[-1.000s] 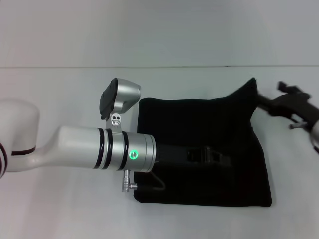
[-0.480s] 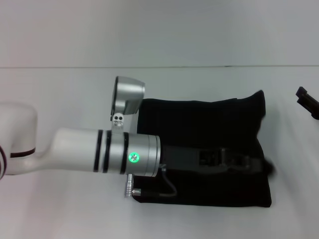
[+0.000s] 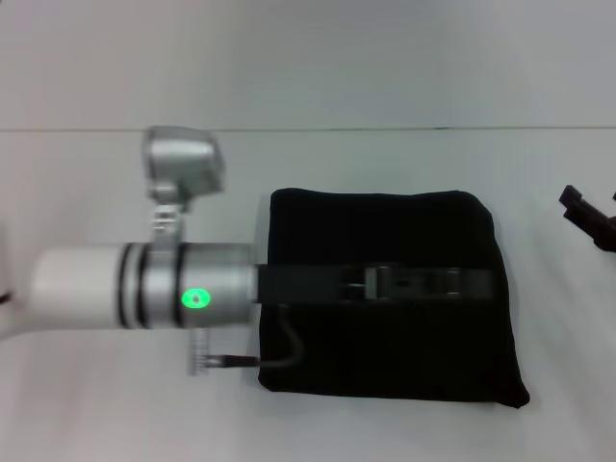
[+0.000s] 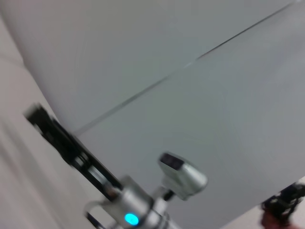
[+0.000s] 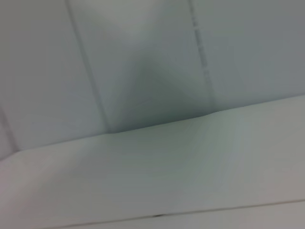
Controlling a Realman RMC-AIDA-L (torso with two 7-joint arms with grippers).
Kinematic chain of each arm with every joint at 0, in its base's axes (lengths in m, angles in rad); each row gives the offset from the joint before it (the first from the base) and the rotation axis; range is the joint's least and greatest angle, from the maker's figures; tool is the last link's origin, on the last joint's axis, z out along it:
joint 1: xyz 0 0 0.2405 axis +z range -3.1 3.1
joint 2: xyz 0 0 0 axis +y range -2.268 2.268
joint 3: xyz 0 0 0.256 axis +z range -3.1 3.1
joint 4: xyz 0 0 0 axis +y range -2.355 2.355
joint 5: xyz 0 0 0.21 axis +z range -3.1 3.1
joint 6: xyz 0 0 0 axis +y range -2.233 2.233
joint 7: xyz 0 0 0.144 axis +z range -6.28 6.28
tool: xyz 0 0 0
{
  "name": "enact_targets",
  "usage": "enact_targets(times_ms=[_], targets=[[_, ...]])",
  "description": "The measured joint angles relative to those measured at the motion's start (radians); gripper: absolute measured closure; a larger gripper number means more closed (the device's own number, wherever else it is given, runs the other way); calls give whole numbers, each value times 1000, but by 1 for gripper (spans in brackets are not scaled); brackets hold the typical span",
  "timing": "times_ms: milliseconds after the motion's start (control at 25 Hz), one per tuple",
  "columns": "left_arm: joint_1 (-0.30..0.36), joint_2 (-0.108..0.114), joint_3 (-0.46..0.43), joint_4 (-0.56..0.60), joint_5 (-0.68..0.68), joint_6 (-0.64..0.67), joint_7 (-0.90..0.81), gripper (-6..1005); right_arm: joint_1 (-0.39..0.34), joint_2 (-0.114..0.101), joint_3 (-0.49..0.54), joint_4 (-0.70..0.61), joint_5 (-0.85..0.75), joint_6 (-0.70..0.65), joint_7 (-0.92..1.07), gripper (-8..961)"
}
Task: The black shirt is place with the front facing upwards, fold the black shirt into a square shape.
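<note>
Right claw [image 3: 589,214] is cut off by the edge.

Left arm [image 3: 144,287] – white shell, silver wrist, black rings, green light [image 3: 196,298], grey cable [image 3: 279,351]; black fingers [image 3: 423,283].

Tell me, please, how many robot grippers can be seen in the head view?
2. The left gripper reaches across the folded black shirt, lying over its middle. The right gripper is only partly in view at the right edge, off the shirt.
</note>
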Motion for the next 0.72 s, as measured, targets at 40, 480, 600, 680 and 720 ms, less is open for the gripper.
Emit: enact_targets(times_ms=[40,480,600,680,720], targets=[[22,2,1,34,1,6,26,466,-4,-3,-22,-18,-31,-16,60,20],[182,107,-6,133,0,-30,251,234,6,-33,-272,-234,-315,-391,381,23],[190,125,-36,115,1,-33,224,233,6,-5,-332,-240,-316,-423,258,24],[199,127,-64,113,4,-36,211,233,10,4,-384,-215,-317,-399,171,25],[204,128,-79,113,4,-37,210,233,14,6,-410,-197,-317,-383,140,26]])
